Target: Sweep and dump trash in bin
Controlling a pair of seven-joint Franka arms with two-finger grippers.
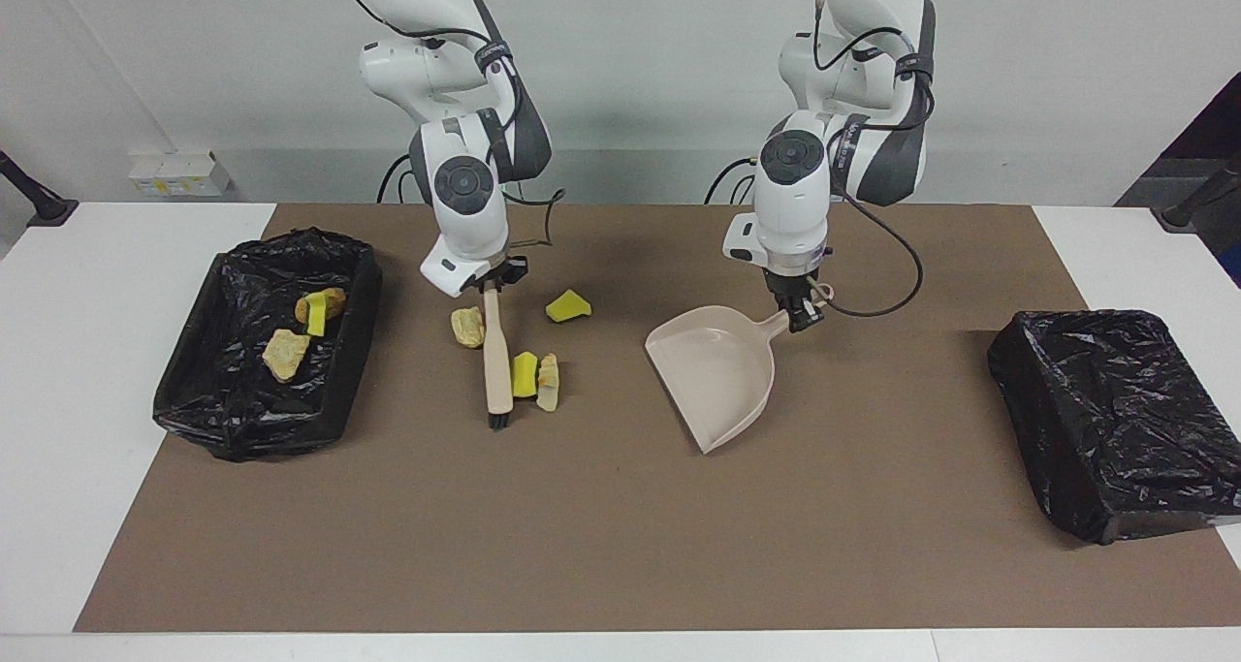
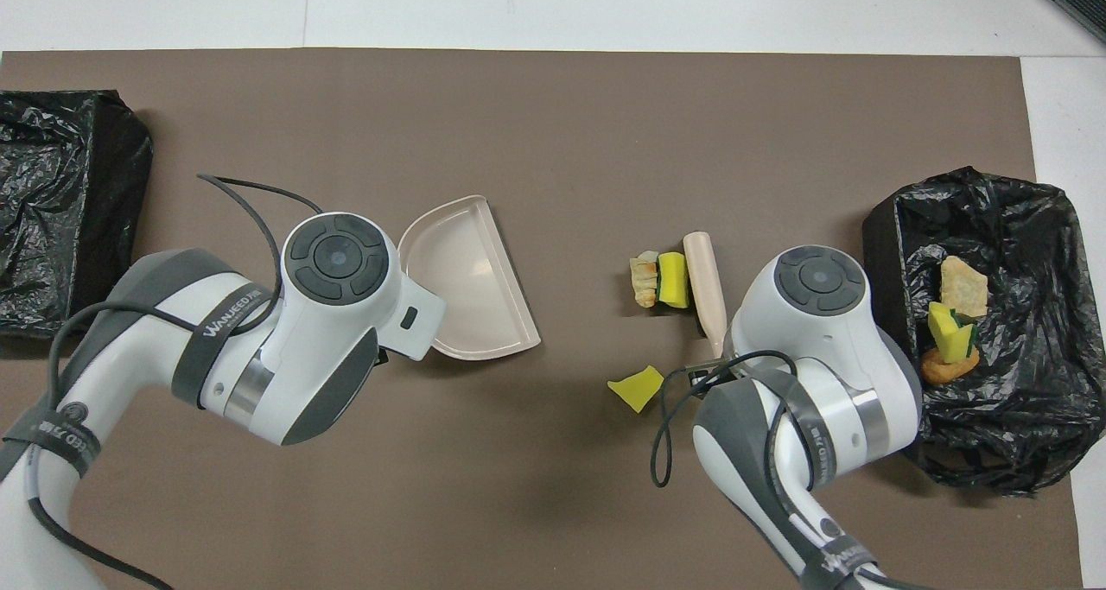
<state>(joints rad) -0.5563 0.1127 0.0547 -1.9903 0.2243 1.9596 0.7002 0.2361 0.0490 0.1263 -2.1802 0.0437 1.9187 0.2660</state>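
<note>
My right gripper is shut on the handle of a beige brush, whose bristles are down on the brown mat. A yellow sponge piece and a pale lump lie pressed against the brush on the dustpan's side. Another pale lump sits on the brush's bin side. A yellow wedge lies apart. My left gripper is shut on the handle of the beige dustpan, its mouth turned toward the trash. The black-lined bin holds three pieces.
A second box wrapped in black plastic stands at the left arm's end of the mat. A cable loops from each wrist. White table shows around the brown mat.
</note>
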